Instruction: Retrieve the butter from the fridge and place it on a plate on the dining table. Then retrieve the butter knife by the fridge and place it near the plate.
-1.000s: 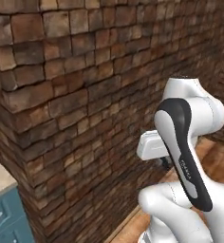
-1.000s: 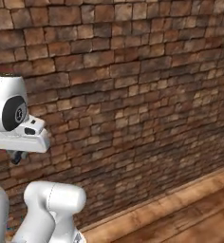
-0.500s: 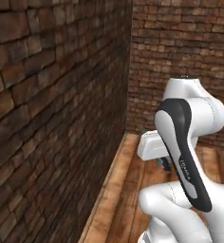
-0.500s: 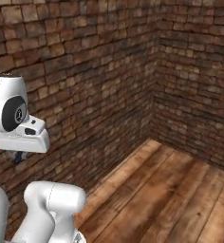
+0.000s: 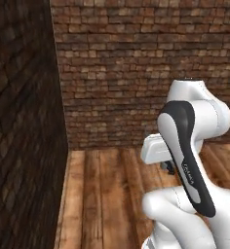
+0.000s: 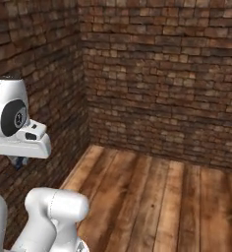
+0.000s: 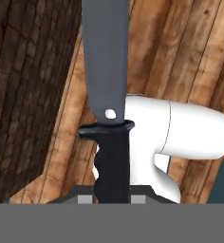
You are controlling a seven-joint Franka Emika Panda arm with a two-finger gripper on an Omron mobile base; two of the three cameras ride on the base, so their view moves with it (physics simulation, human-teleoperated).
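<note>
1. The butter knife (image 7: 109, 95) sat in the end effector (image 7: 112, 190), which was clenched on its dark handle. The greyish blade pointed straight out along the hand's line of sight.
2. A grip low on the handle, behind the black guard, kept the blade clear of the fingers. It probably also kept the knife steady in transit, since the blade showed no tilt against the handle.
3. The arm was folded in tight over the base (elbow high, hand tucked close in the left base view). I read that as a carry posture, meant to keep the knife from swinging wide while the base drove.
4. The surroundings were a brick wall (image 5: 136, 73) meeting a darker side wall at a corner, with wooden floor (image 6: 152, 197) below. There was no surface within reach.
5. Judged stage: the knife was secured and the robot was between stations. Setting it down near the plate was not yet done.
6. The risk I noted was that the blade projected well past the hand, so it would meet any obstacle first.
</note>
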